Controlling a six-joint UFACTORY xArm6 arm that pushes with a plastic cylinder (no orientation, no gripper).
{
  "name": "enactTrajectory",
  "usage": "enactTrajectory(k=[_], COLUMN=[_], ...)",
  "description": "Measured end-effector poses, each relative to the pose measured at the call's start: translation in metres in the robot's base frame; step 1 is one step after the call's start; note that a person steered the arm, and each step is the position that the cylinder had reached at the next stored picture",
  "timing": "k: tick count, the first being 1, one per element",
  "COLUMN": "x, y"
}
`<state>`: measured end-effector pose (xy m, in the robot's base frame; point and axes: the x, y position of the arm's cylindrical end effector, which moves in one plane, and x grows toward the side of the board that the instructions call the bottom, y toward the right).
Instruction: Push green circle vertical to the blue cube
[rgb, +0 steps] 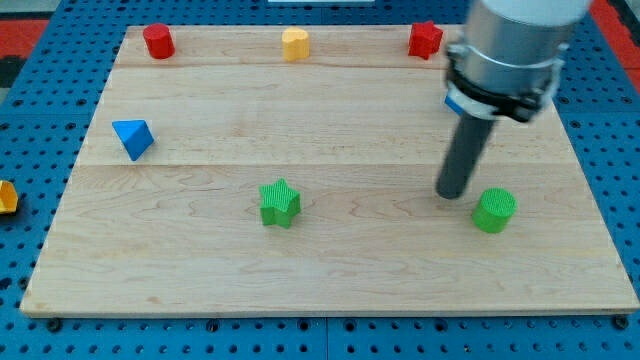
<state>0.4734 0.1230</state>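
Wooden board (330, 290): lies flat on a blue perforated bench (40, 90) and is taken as the landmark for everything below.

Arm housing (510, 45): a grey cylinder over the board's right half, toward the top edge. A sliver of blue (452, 103) shows at its left flank. This may be the blue cube, but its shape cannot be made out.

Rod: runs down from the housing. My tip (452, 195) meets the board in its right half, just below mid-height. There is no pincer on this rig, so no open or closed state applies; the tip is bare and carries nothing.

Green circle (494, 210): the task piece. It stands on the board's right half, just beside my tip, to the tip's right and slightly toward the bottom edge. A narrow gap seems to remain, though contact cannot be ruled out.

Governing relation: the circle lies right of and below the tip, while the blue sliver sits above the tip. In my judgement the circle sits slightly too far right, so a short leftward nudge from its right side appears necessary.

Remaining pieces:
- Green star (280, 203), board's lower centre-left.
- Blue triangular block (132, 138), left edge.
- Red cylinder (158, 41), top left.
- Yellow block (295, 44), top centre.
- Red star-like block (425, 39), top right of centre.
- Orange piece (7, 196), off the board's left side.
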Motion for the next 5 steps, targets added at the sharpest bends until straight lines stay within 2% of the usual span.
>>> enactTrajectory(k=[1, 3, 5], x=[-0.031, -0.033, -0.029], y=[-0.012, -0.014, -0.153])
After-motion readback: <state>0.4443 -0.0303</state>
